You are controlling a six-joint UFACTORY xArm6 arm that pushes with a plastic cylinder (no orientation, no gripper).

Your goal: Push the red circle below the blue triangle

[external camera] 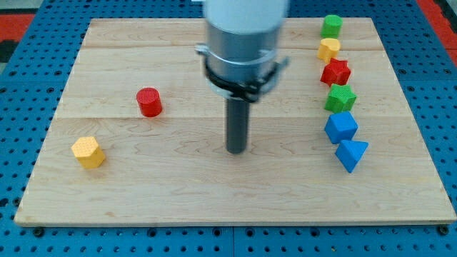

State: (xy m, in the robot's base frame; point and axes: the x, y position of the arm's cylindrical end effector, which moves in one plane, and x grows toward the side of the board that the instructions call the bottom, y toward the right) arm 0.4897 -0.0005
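The red circle [149, 102] stands on the wooden board at the view's left of centre. The blue triangle [350, 154] lies at the view's right, lowest in a column of blocks. My tip [235, 150] rests on the board near the middle, to the right of and below the red circle and well left of the blue triangle, touching no block.
A column at the view's right holds, top to bottom, a green block [330, 26], a yellow block [328, 49], a red star [335, 73], a green star [340, 98] and a blue block [340, 127]. A yellow hexagon [88, 152] lies at the lower left. The board's edge [235, 221] borders blue pegboard.
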